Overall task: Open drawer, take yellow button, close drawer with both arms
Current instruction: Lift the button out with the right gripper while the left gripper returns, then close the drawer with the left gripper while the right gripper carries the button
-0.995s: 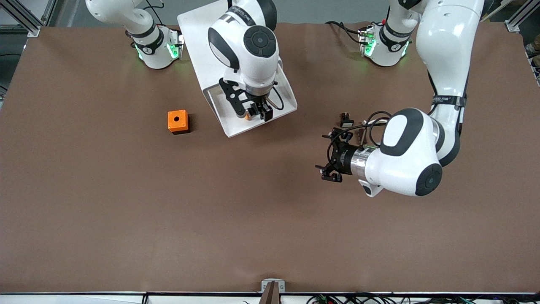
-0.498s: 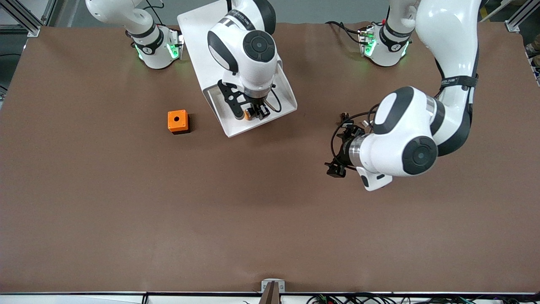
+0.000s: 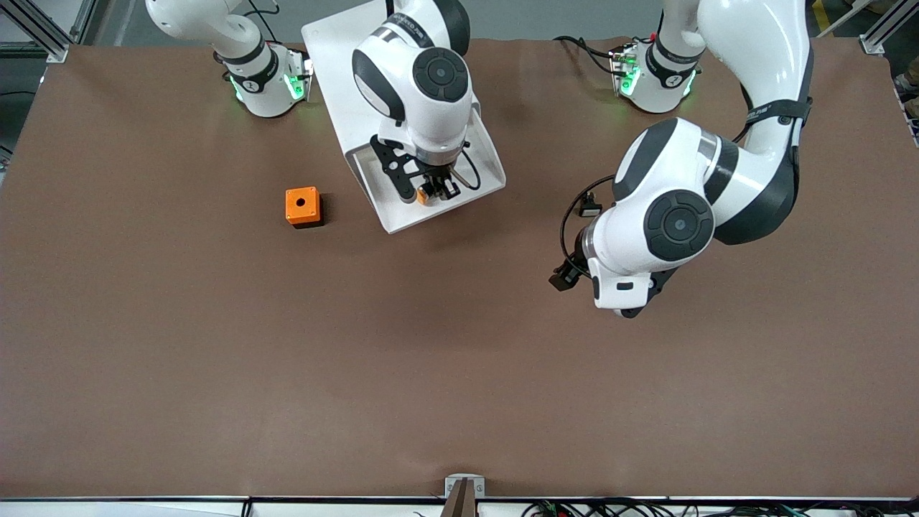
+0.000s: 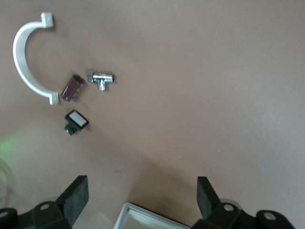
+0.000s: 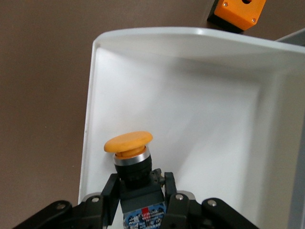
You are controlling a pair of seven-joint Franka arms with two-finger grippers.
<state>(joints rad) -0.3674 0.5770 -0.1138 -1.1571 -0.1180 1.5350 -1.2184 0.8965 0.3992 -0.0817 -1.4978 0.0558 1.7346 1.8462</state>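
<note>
Inside the pulled-out drawer point(image 3: 479, 159), near its front corner on the right arm's side, the right gripper point(image 3: 429, 192) is clamped on the button point(image 5: 129, 153). In the right wrist view the 2 fingers point(image 5: 110, 193) pinch the black-and-blue body from either side, and the round orange cap stands clear of the fingertips, close to the tray's side wall. The button's long axis runs across the line of the gripper, cap out to the side, and I judge the coming move to be a straight lift out along the gripper's line, with the low rim of the tray as the only thing to clear. Whether the button already hangs free of the tray floor I cannot tell.

The left gripper point(image 4: 142, 193) waits with its jaws spread wide and nothing between them, over bare bench toward the left arm's end, well apart from the drawer. Its wrist view shows the cabinet's white edge point(image 4: 143, 215) just beside its fingertips, and loose parts farther off: a white curved clip point(image 4: 25, 62), a chrome fitting point(image 4: 101, 78), a brown block point(image 4: 72, 88) and a small black part with a white face point(image 4: 76, 120).

An orange cube with 1 round hole point(image 3: 302, 206) sits beside the drawer, toward the right arm's end. The drawer's shutting is not yet done; the left arm looks the freer for it.
</note>
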